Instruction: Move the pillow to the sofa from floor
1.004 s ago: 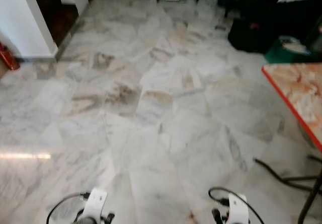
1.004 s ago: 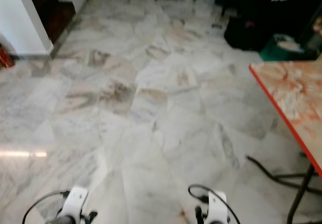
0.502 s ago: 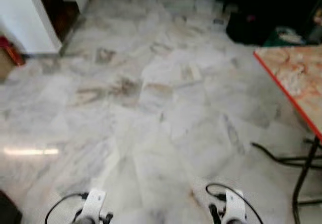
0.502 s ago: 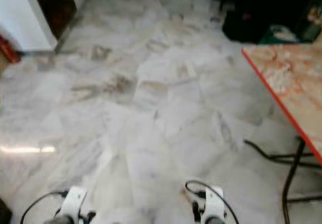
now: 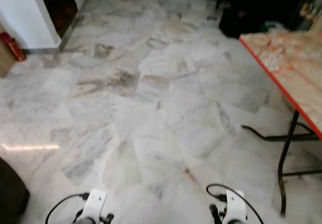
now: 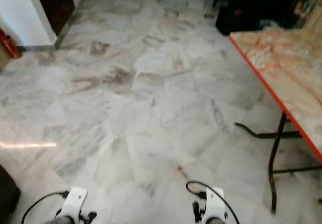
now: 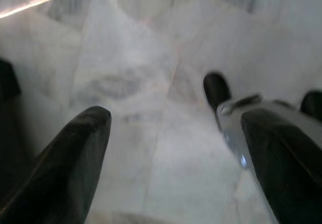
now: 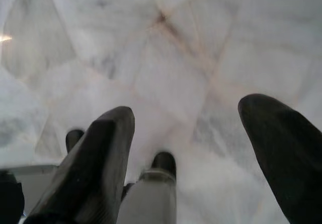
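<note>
Dark and rounded, a bulky shape (image 5: 11, 191) sits on the floor at the robot's near left, cut off by the edge of the head views. It is too little shown to tell whether it is the pillow, and no other cushion-like thing can be made out on the tiles.

The left arm (image 5: 94, 207) hangs low just beside that shape, with a black cable looping from its white wrist. In the left wrist view the left gripper (image 7: 176, 123) has its two black fingers (image 7: 80, 148) spread wide, with bare floor between them and nothing held. The right arm (image 5: 234, 210) hangs low on the other side. The right gripper (image 8: 187, 110) is likewise released, its fingers (image 8: 100, 153) well apart above pale stone.

The marble floor (image 5: 161, 108) stretches ahead in irregular grey, white and tan slabs, and a bright streak of reflected light (image 5: 30, 147) lies on it at the left. On the right stands a table (image 5: 297, 68) with a mottled cream and orange top and a red edge. It is carried on thin black metal legs (image 5: 287, 148) whose feet run along the tiles.

Farther off at the left a white wall corner (image 5: 25, 17) stands beside a dark opening, with a red object (image 5: 11, 45) at its foot. At the far right, beyond the table, is a mass of dark furniture (image 5: 241, 17), blurred and hard to identify.
</note>
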You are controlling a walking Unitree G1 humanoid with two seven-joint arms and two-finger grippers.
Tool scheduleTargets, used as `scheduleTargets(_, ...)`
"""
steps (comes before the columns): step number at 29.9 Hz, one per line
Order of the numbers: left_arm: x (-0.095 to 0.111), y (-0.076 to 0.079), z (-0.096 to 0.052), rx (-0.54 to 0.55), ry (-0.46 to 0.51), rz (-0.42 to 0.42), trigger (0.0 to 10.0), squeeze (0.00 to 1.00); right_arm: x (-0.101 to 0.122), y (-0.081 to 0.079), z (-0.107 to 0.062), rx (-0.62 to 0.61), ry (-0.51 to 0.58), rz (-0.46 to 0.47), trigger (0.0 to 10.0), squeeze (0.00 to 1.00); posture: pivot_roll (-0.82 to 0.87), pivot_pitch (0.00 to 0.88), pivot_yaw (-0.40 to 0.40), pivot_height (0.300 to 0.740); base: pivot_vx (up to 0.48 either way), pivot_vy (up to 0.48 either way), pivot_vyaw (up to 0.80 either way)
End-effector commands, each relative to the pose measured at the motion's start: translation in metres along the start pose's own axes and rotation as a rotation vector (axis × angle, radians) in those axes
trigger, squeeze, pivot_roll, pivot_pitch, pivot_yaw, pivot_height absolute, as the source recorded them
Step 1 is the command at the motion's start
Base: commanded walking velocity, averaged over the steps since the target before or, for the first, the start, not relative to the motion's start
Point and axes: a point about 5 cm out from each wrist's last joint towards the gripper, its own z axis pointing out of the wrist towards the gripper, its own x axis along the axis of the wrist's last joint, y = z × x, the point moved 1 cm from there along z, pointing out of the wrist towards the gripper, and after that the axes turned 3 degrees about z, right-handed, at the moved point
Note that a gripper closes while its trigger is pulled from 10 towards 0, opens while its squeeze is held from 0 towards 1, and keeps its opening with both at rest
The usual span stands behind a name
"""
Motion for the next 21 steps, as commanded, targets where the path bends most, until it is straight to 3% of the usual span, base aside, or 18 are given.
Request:
scheduleTargets(1, -0.0209, -0.0337, -0.0075, 0.084, -0.066, -0.369, 10.0, 0.00, 0.0709, 0.0072, 0.0135, 0.069, -0.020, 0.157, 10.0, 0.00, 0.05, 0.085, -0.061, 0.740, -0.345, 0.000, 0.00)
scheduleTargets(11, -0.0205, -0.0350, -0.0075, 0.086, -0.065, -0.372, 10.0, 0.00, 0.0733, 0.0050, 0.0137, 0.087, -0.003, 0.145, 10.0, 0.00, 0.05, 0.086, -0.062, 0.740, -0.339, 0.000, 0.00)
scheduleTargets(21, -0.0203, -0.0356, -0.0076, 0.082, -0.065, -0.390, 10.0, 0.00, 0.0742, 0.0048, 0.0136, 0.108, -0.024, 0.147, 10.0, 0.00, 0.06, 0.086, -0.062, 0.740, -0.337, 0.000, 0.78)
